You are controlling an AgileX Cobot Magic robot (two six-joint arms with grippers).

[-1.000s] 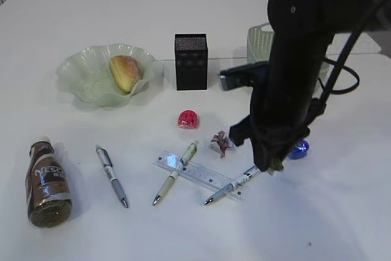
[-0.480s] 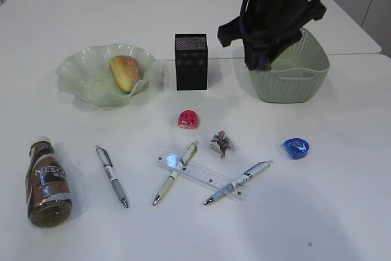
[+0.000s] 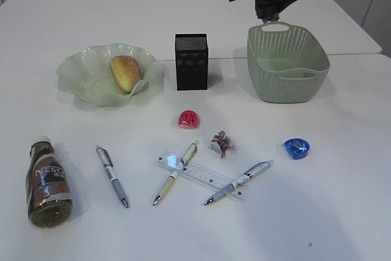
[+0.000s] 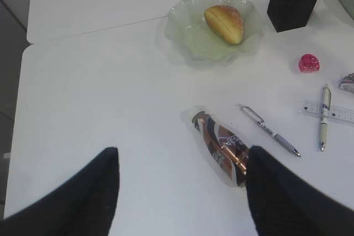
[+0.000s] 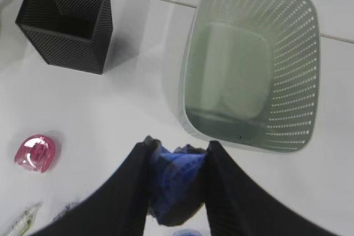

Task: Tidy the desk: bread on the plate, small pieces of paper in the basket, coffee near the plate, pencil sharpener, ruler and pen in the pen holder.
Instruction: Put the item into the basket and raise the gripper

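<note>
Nearest the front edge of the worktop (image 3: pixel 342 224), toward the left corner, a coffee bottle (image 3: pixel 47 183) is seen lying on its side. To its right a grey pen (image 3: pixel 112 175) is laid, then a cream pen (image 3: pixel 176 172) crossing the left end of a clear ruler (image 3: pixel 201 175), and a blue pen (image 3: pixel 238 182) crossing the ruler's right end. Just behind the ruler a crumpled paper (image 3: pixel 221 142) is found, with a blue sharpener (image 3: pixel 296 148) to its right and a pink sharpener (image 3: pixel 188 119) behind and to its left.

Farther back, near the left edge, the bread (image 3: pixel 125 72) is already held in a green wavy plate (image 3: pixel 73 71). A black mesh holder (image 3: pixel 191 61) is stood upright at mid-worktop, and a green basket (image 3: pixel 287 62) is placed to its right.

The right end effector (image 5: pixel 178 186) is raised above the basket's far rim in the exterior view; in the right wrist view it is clenched on a blue paper wad (image 5: pixel 178 176), hanging just outside the basket's near wall. The left end effector (image 4: pixel 180 192) is held released over the left part of the worktop, its dark fingers (image 4: pixel 88 197) spread wide with the bottle between them.
</note>
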